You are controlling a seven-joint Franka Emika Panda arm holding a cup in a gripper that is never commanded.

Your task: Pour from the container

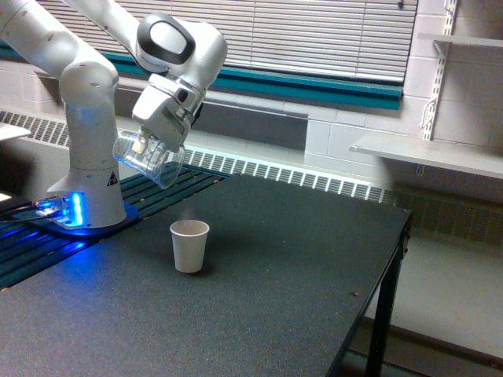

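The claw's (149, 143) fingertips were hidden behind the tilted container (149, 161), whose contents could not be made out, the arm (47, 35) was cut off at the top-left edge, and the table (259, 298) at the bottom.
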